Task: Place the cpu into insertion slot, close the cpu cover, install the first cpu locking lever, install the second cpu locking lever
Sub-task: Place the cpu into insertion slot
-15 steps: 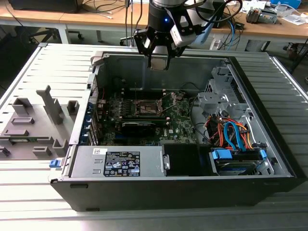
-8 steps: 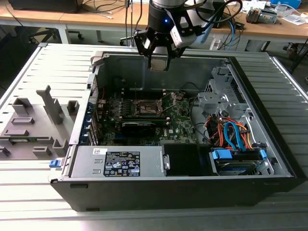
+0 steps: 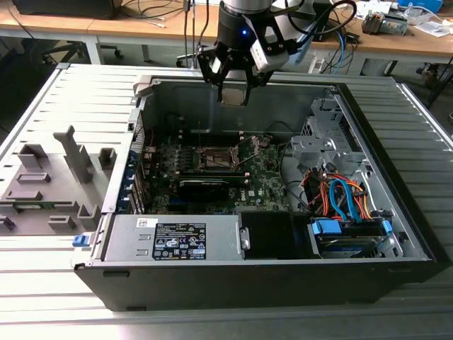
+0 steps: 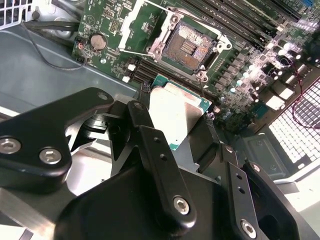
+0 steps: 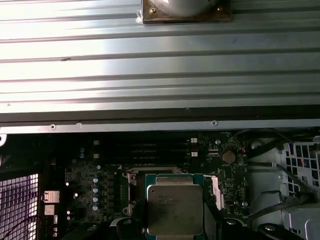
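Gripper [image 3: 233, 92]: fingers clamped on the cpu [image 4: 177, 112], above open computer case [image 3: 283, 273]. Insertion slot [image 3: 214, 157]: pins exposed, 6 o'clock from gripper, exterior view.

The fingers [image 4: 150, 145] of the gripper [image 4: 172, 120], clamped on the cpu [image 4: 177, 105], hide part of its top in the second wrist view. In the first wrist view the cpu [image 5: 175, 210] blocks most of the insertion slot [image 5: 131, 176] behind it.
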`<state>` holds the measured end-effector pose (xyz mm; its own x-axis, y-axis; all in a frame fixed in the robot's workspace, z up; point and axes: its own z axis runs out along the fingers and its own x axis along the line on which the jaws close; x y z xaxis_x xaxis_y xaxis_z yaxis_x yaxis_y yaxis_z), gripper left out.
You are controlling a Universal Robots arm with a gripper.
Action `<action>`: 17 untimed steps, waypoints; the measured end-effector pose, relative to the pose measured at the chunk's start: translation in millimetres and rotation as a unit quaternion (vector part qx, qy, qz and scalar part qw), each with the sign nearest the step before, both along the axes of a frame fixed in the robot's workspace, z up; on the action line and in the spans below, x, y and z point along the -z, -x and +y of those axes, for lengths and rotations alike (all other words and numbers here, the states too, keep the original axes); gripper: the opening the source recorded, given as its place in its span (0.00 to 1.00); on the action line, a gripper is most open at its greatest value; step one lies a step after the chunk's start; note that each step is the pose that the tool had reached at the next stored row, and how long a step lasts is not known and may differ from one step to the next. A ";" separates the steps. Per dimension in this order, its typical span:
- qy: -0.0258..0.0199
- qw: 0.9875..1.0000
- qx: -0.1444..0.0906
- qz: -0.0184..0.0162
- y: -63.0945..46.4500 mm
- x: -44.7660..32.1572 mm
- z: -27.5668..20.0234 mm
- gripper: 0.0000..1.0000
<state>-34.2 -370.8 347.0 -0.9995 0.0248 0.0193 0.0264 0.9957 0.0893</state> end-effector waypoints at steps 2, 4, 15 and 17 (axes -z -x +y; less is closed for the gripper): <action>0.000 1.000 0.000 0.000 0.0 0.3 -0.5 0.54; 0.000 1.000 0.000 0.000 0.0 0.6 -1.0 0.54; 0.000 1.000 0.000 0.000 0.0 2.3 -3.6 0.54; 0.000 1.000 0.000 0.000 0.0 2.5 -4.0 0.54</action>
<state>-34.2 -374.9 344.4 -0.9995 0.0248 0.0193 0.0264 0.9957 0.0893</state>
